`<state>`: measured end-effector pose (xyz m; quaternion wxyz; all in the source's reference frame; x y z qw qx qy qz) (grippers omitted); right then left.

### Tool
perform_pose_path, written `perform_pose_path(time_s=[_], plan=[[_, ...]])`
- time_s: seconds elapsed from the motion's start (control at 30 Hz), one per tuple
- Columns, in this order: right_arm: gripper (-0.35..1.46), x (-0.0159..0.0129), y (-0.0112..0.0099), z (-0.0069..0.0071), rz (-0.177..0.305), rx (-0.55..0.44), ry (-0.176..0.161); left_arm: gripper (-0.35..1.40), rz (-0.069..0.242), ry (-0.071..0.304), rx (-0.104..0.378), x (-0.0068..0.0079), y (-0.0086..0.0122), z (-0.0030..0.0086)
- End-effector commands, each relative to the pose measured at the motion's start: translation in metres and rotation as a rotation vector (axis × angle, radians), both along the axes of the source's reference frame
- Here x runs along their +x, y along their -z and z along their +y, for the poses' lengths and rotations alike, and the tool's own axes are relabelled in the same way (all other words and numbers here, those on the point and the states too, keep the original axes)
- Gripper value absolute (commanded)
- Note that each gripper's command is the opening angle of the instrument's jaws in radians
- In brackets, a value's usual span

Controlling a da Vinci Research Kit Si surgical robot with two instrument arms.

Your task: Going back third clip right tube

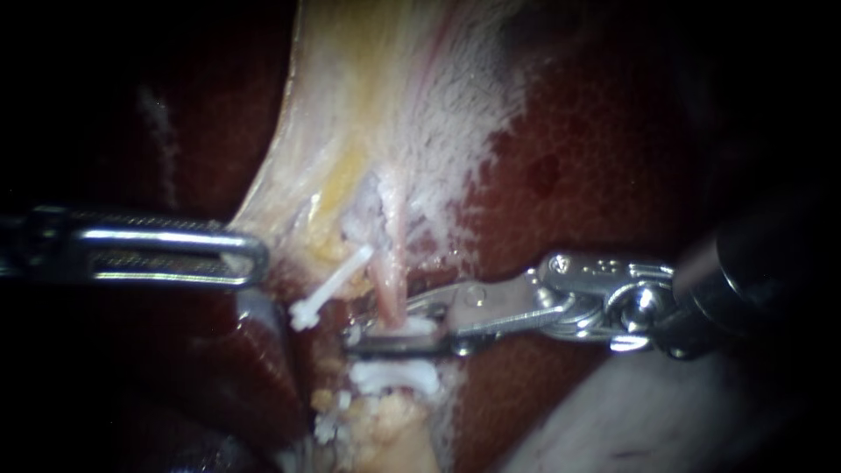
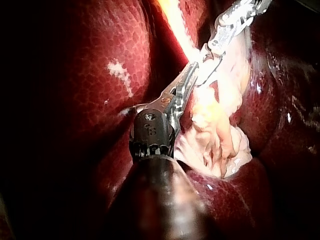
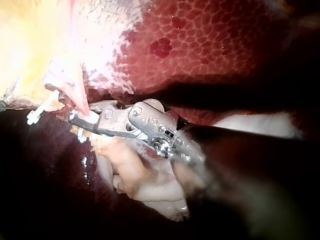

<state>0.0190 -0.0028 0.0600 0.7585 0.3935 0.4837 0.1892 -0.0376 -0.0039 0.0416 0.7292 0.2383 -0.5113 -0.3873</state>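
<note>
Right instrument [image 1: 383, 328]: jaws part-open, straddling right tube [image 1: 391, 280] at frame centre, white clip [image 1: 416, 326] between them. Withdraw straight toward right edge; avoid snagging clip. Left instrument [image 1: 252, 258], left of centre: jaws closed on pale tissue [image 1: 289, 206]; steady traction required.

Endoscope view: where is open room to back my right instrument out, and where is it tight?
Free: bare liver above the right instrument, right of the tube. Tight: around the tube, upper clip beside it, lower clip below the instrument's tip, left instrument nearby.
</note>
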Motion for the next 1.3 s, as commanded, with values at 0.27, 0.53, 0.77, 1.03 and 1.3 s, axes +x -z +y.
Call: perform_pose_path(time_s=[0.27, 0.53, 0.77, 1.03, 1.3], plan=[[-0.35, 0.0001, -0.0001, 0.0, 0.002, 0.0, 0.003, -0.35, 0.0, 0.0, 0.0, 0.0, 0.0, 0.0], [0.34, 0.0006, -0.0001, 0.0002, 0.036, -0.078, 0.025, -0.35, 0.0, 0.0, 0.0, 0.0, 0.0, 0.0], [0.51, 0.0008, -0.0002, 0.0007, 0.078, -0.164, 0.048, -0.35, -0.001, 0.0, 0.0, 0.0001, 0.0, 0.0], [0.53, -0.0006, 0.0003, 0.0012, 0.095, -0.2, 0.053, -0.35, -0.001, -0.001, 0.0, 0.0001, 0.0, 0.0], [0.54, -0.0042, 0.0017, 0.0021, 0.105, -0.256, 0.038, -0.35, -0.001, -0.001, 0.0, 0.0001, 0.0, 0.0]])
